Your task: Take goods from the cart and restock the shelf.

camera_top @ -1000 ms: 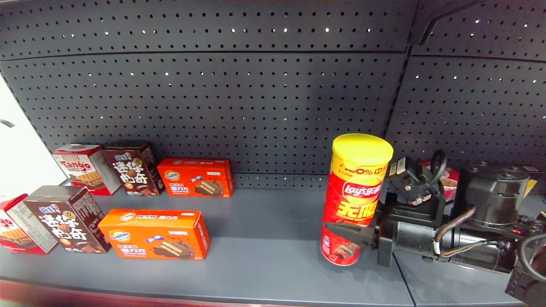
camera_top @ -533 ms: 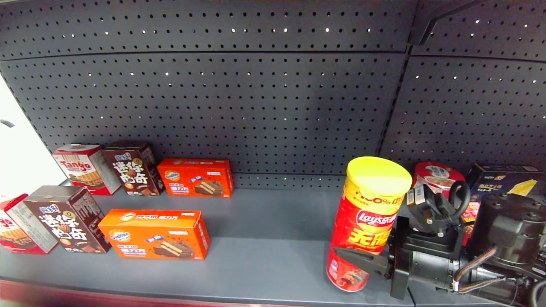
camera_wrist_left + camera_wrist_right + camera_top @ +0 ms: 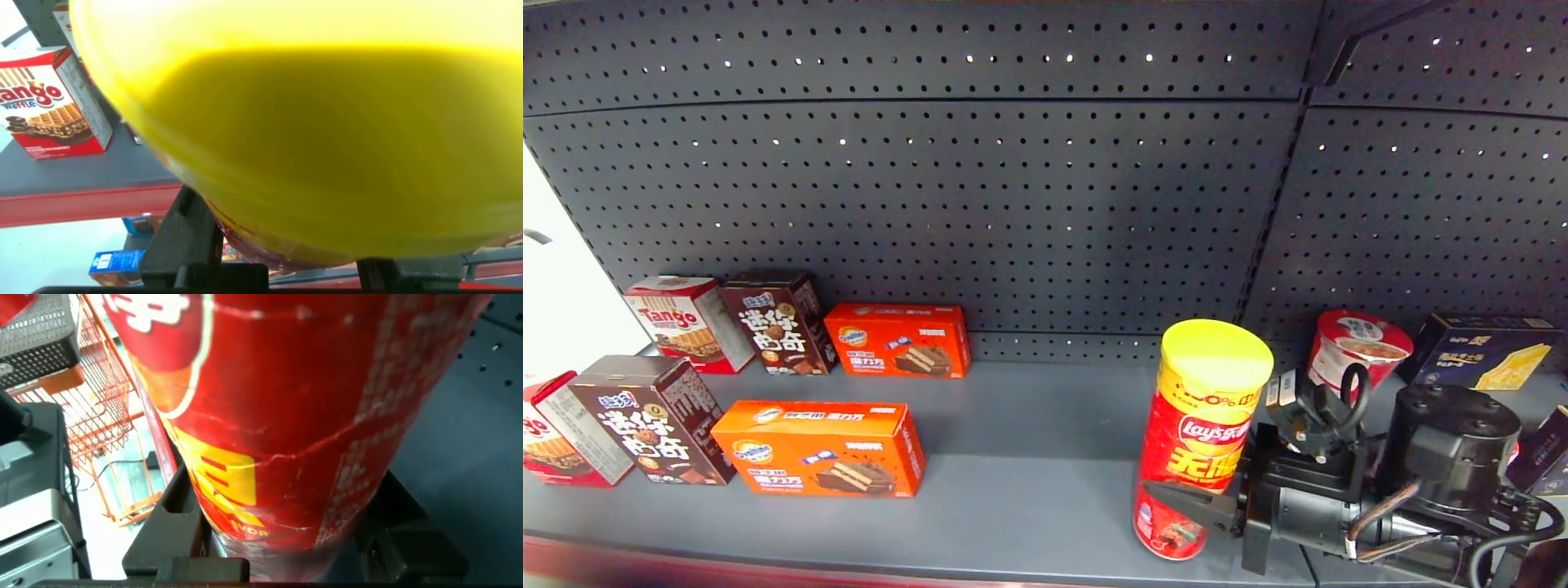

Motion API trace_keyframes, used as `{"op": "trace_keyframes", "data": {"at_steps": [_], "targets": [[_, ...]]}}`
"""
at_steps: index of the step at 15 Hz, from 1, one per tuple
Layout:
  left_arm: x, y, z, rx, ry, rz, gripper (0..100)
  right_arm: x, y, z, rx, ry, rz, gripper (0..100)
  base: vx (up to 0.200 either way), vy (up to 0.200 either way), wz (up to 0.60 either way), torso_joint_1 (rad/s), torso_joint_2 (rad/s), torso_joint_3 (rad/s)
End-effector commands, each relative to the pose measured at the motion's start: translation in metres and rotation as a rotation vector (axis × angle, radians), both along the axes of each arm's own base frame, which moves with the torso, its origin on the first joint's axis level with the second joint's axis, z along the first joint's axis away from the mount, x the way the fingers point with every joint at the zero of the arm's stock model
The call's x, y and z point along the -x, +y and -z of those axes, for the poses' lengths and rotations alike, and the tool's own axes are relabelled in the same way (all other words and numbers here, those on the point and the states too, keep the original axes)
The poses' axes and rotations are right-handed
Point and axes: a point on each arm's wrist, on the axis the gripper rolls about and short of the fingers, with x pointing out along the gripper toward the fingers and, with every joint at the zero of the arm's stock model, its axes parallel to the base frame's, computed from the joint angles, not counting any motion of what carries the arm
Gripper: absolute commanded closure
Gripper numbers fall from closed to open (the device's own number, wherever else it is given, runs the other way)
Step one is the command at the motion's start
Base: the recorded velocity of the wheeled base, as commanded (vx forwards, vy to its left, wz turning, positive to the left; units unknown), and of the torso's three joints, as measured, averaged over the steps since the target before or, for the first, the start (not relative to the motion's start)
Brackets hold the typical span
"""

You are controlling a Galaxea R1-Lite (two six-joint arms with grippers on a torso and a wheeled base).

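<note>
A tall red chip can point(image 3: 1205, 425) with a yellow lid stands near the front edge of the grey shelf point(image 3: 1029, 498), leaning slightly. Its lower body is pinched between the fingers of the right gripper point(image 3: 1180, 508). One dark finger crosses the front of the can low down, and the other is hidden behind it. Whether the base bears on the shelf cannot be told. In the right wrist view the can's red wall runs straight out from between the jaws, with an orange wire cart point(image 3: 106, 457) off to one side of them, well apart.

Past the right gripper's wrist, toward the pegboard back wall point(image 3: 1013, 204), stand a red noodle cup point(image 3: 1356, 343) and a dark blue box point(image 3: 1486, 351). On the far side of the can from the jaws, well apart, lies an orange biscuit box point(image 3: 821, 449), with a brown chocolate box point(image 3: 654, 420) just beyond it. Nearer the back wall sits a second row: a rear orange box point(image 3: 898, 339), a rear brown box point(image 3: 780, 322) and a red-and-white carton point(image 3: 686, 322).

The left gripper point(image 3: 286, 265) clamps a second can point(image 3: 327, 122), whose yellow lid looms just past its jaws, with a dark finger showing on either side. Off to one side of those jaws, a wafer box point(image 3: 53, 106) stands at the shelf's red front lip.
</note>
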Motion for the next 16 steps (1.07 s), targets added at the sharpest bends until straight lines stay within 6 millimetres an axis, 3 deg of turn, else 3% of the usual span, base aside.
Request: {"op": "trace_keyframes", "data": {"at_steps": [1, 10, 11, 16], "targets": [[0.0, 0.0, 0.0, 0.0, 0.003, 0.002, 100, -0.008, 0.006, 0.014, 0.022, 0.028, -0.002, 100, 0.0, 0.0, 0.0, 0.0, 0.0, 0.0], [0.004, 0.001, 0.007, -0.004, 0.032, 0.003, 100, -0.011, 0.015, 0.028, 0.034, 0.031, -0.023, 100, 0.0, 0.0, 0.0, 0.0, 0.0, 0.0], [0.004, 0.001, 0.007, -0.004, 0.033, 0.003, 100, -0.011, 0.015, 0.027, 0.032, 0.029, -0.023, 0, 0.0, 0.0, 0.0, 0.0, 0.0, 0.0], [0.004, 0.001, 0.006, -0.003, 0.029, 0.005, 100, -0.008, 0.01, 0.024, 0.028, 0.02, -0.014, 0, 0.0, 0.0, 0.0, 0.0, 0.0, 0.0]]}}
